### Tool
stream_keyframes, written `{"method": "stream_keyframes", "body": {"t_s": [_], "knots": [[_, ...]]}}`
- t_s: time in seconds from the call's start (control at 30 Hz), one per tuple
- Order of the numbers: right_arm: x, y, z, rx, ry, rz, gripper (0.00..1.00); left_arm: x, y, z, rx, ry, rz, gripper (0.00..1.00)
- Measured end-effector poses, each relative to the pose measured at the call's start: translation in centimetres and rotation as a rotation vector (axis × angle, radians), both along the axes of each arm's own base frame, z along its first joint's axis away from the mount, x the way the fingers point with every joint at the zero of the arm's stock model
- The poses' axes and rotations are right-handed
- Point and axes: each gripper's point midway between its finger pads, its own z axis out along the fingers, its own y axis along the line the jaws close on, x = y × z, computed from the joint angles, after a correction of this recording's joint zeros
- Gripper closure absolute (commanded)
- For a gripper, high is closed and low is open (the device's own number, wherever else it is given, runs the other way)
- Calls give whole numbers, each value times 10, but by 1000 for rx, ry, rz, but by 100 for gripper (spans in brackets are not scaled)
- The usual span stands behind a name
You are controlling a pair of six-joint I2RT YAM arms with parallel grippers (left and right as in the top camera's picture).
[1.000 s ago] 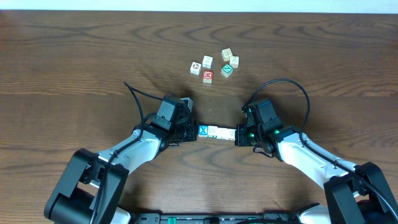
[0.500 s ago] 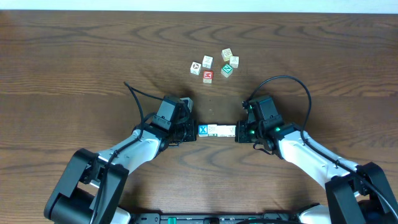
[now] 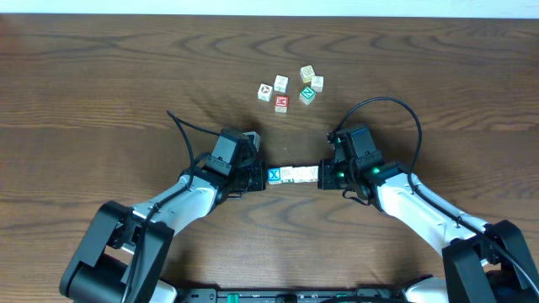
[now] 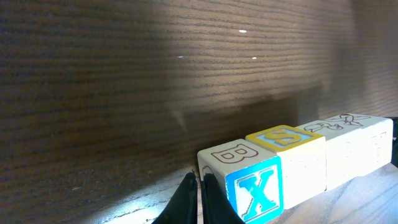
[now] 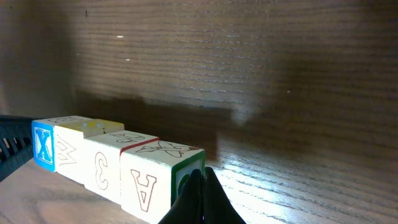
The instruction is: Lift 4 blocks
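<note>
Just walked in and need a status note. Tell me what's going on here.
Two robot arms pinch a row of four alphabet blocks between them: the shut left gripper presses the blue X block, the shut right gripper the opposite end. The row seems to hang just clear of the table. Several loose cubes lie farther back.

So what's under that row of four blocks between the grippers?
Below the row of blocks the wrist views show only wooden table and the row's shadow. The blocks' undersides and the spot directly beneath them are hidden.
</note>
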Motion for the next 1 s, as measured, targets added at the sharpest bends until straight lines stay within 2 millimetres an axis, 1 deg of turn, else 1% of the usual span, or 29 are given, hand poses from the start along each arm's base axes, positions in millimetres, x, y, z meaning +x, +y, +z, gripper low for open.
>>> {"method": "stream_keyframes", "body": {"t_s": [0.33,0.73,1.0], "knots": [[-11,-3,-5,-17,46,26,99,-1,-2,1,-10,4,-7,93],[-12,-3,-5,-20,48,27,99,-2,-3,2,-17,4,-11,93],[-11,-6,-6,-38,42,21,99,1,-6,21,-47,-40,-17,93]]}}
